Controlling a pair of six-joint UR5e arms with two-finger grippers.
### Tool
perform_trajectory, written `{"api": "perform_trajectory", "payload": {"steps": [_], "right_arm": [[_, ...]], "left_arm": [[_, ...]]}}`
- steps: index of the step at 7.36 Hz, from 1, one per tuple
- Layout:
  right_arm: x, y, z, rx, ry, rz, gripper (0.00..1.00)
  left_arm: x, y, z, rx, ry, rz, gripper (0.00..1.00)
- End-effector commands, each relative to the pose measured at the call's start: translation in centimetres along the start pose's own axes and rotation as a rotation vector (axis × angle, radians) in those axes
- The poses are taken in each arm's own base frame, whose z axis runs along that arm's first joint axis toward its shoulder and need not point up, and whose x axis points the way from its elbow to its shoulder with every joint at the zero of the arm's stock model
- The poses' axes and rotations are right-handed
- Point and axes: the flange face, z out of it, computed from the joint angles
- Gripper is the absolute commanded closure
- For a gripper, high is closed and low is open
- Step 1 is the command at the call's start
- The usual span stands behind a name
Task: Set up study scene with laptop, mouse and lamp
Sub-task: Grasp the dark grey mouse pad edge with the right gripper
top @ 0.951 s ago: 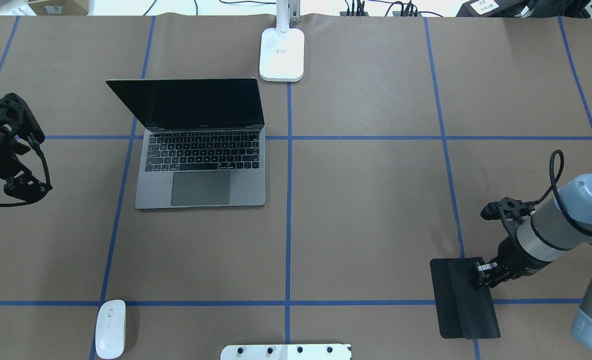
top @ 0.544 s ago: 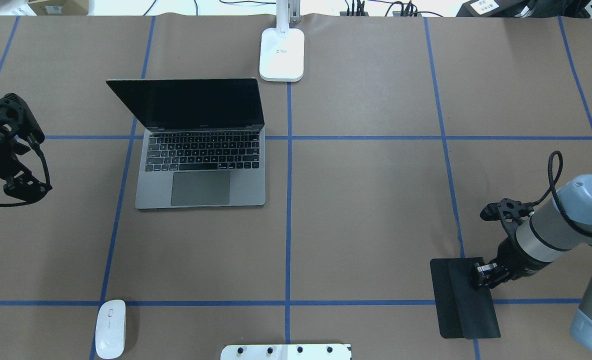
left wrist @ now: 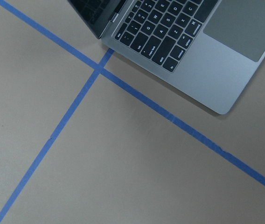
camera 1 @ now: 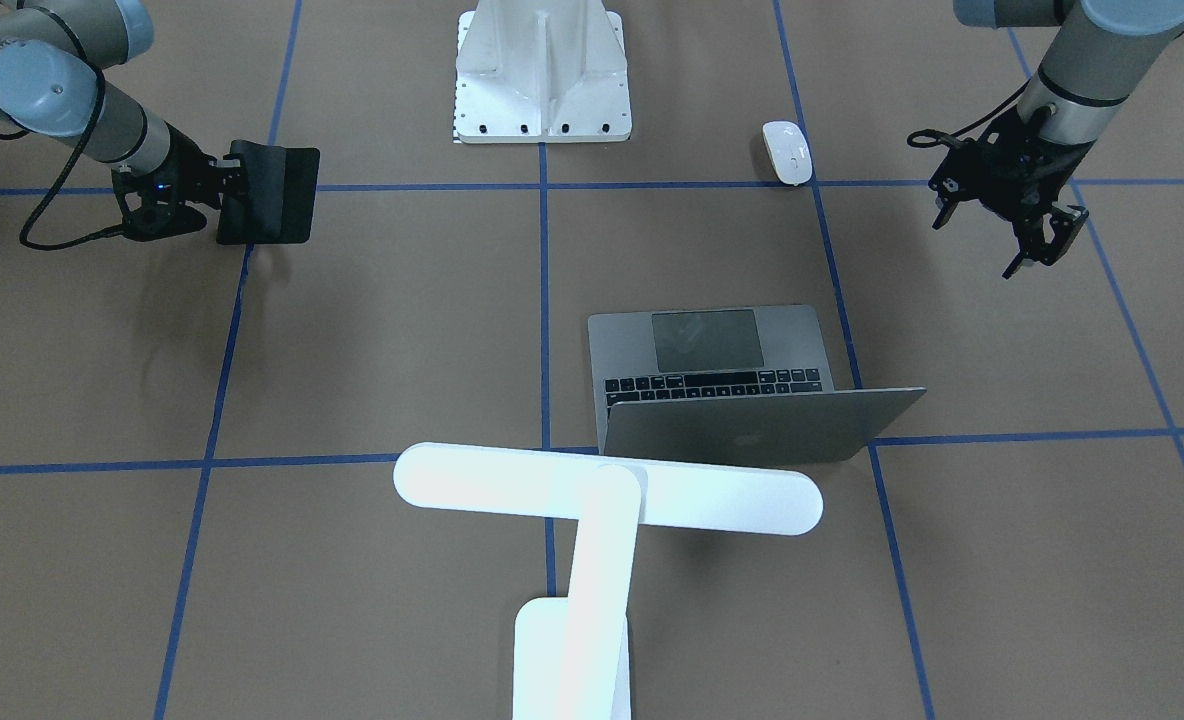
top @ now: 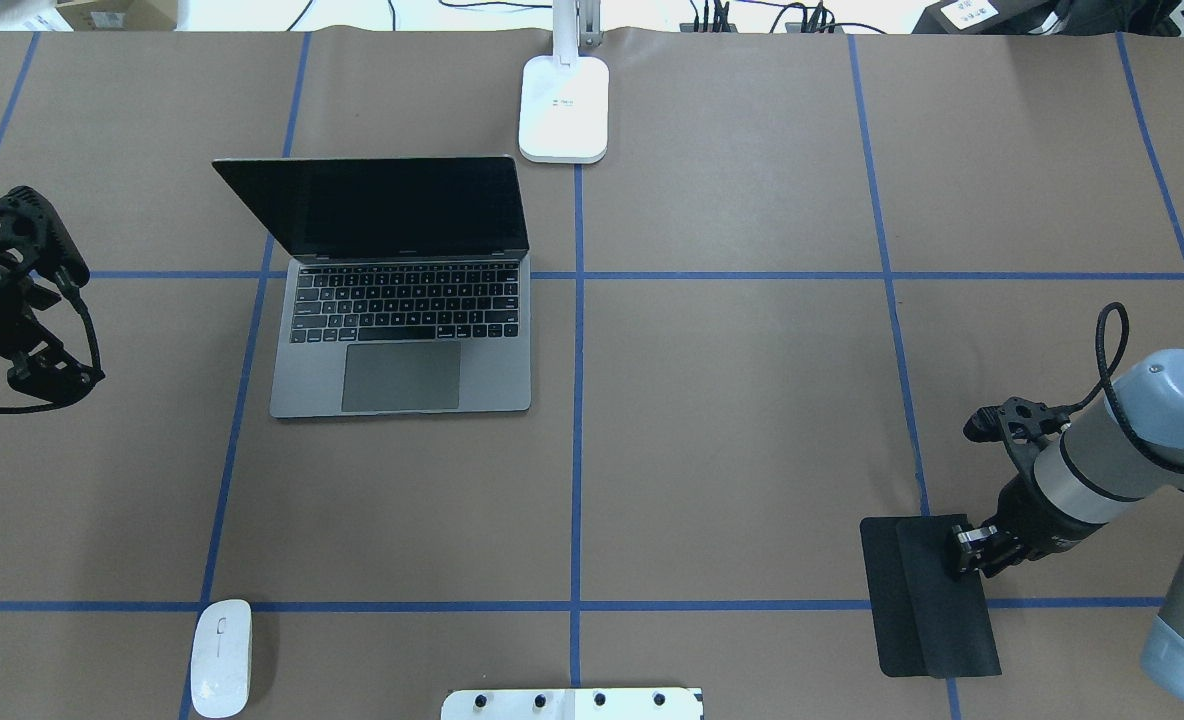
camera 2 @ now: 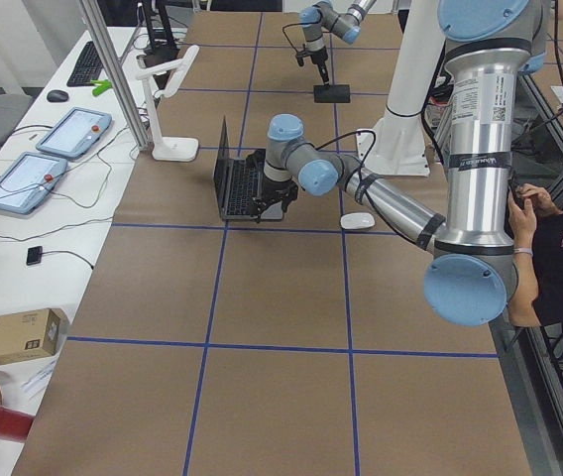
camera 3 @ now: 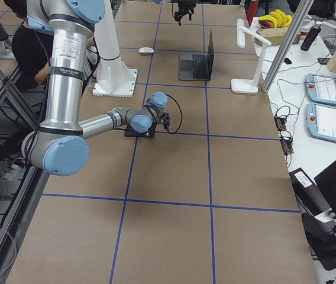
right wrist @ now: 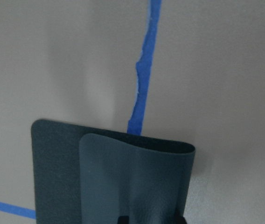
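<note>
The laptop [top: 402,320] stands open on the table's left half, its dark screen facing me; its corner shows in the left wrist view [left wrist: 207,60]. The white mouse [top: 220,657] lies near the front edge, left of centre. The lamp's base [top: 564,108] stands at the far edge, and its bar head [camera 1: 607,490] hangs over the laptop's lid. My left gripper [top: 52,310] hovers open and empty to the left of the laptop. My right gripper [top: 964,552] is partly open at the edge of a black mouse pad [top: 927,610], which is curled up and folded over [right wrist: 123,182].
A white ribbed mount [top: 572,703] sits at the front centre edge. Blue tape lines [top: 577,440] divide the brown table into squares. Cables and boxes lie beyond the far edge.
My right arm has shifted slightly at the mouse pad's edge. The left arm, laptop, mouse and lamp have not moved.
</note>
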Motion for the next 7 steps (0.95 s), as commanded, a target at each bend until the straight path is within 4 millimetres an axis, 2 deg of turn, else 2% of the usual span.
{"api": "perform_trajectory", "payload": {"steps": [1, 2, 3, 5, 7], "right_arm": [[-0.05, -0.04, 0.06, -0.005, 0.007, 0.007, 0.56], [-0.06, -0.03, 0.06, -0.006, 0.006, 0.005, 0.72], [-0.11, -0.01, 0.01, -0.005, 0.005, 0.006, 0.78], [-0.16, -0.09, -0.35, 0.002, 0.001, 0.004, 0.85], [-0.05, -0.24, -0.65, 0.009, -0.001, -0.003, 0.88]], "left_arm": [[0.0, 0.0, 0.0, 0.0, 0.0, 0.0, 0.0], [0.0, 0.0, 0.0, 0.0, 0.0, 0.0, 0.0], [0.0, 0.0, 0.0, 0.0, 0.0, 0.0, 0.0], [0.0, 0.0, 0.0, 0.0, 0.0, 0.0, 0.0], [0.0, 0.0, 0.0, 0.0, 0.0, 0.0, 0.0]]}}
